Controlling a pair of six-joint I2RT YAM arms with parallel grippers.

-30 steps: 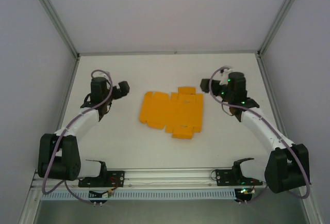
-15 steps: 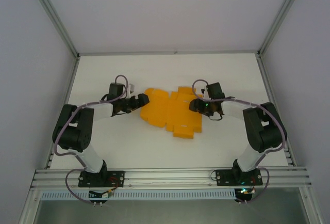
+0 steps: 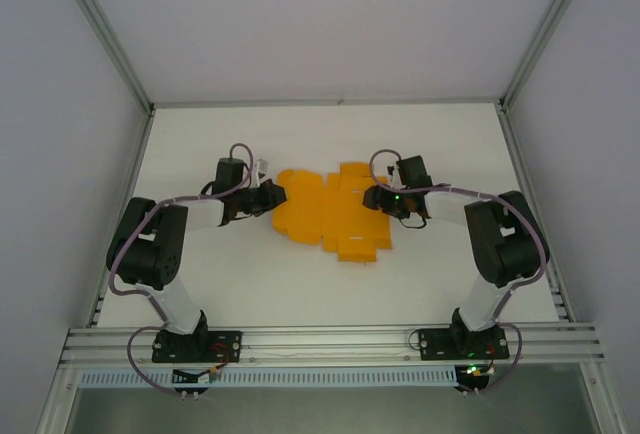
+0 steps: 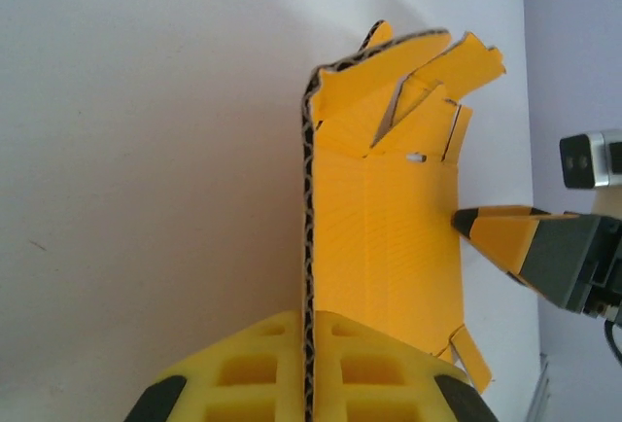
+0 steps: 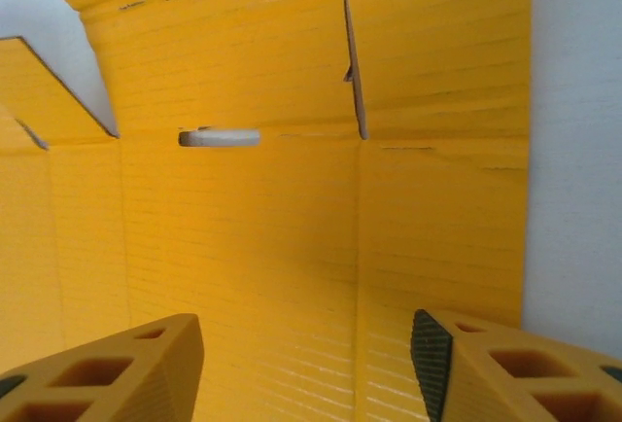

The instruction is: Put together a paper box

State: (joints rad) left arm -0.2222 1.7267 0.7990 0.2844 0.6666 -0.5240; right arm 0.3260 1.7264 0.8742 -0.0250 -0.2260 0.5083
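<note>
near the middle of the top view, on the white desk (image 3: 300, 284): paper box (image 3: 330, 216), an orange-yellow die-cut card sheet, unfolded, flaps spread toward the upper and lower edges of the frame. at the sheet's left edge, left pincer (image 3: 272, 196), arm stretched low across the desk from the lower left. on the sheet's right part, right pincer (image 3: 376, 200), arm reaching in from the lower right. in the left wrist view, bottom centre: left pincer (image 4: 311, 393) clamped on the card, yellow fingers (image 4: 233, 383) pressed to either side of a corrugated edge, no gap visible; that edge running straight up the frame, the orange panel (image 4: 389, 228) spreading to its right, cut flaps bunched at the upper right. at the right edge of that same view, a grey, orange-tipped finger of the other arm, its tip at the card's right border. in the right wrist view, bottom of frame: right pincer (image 5: 303, 369) with fingers (image 5: 117, 369) set well apart, nothing gripped between them, card surface (image 5: 272, 247) close ahead. in the upper left of that view, a small pale slot (image 5: 219, 137) cut into the card on a fold line; along the right side, a strip of bare white desk (image 5: 578, 150).
</note>
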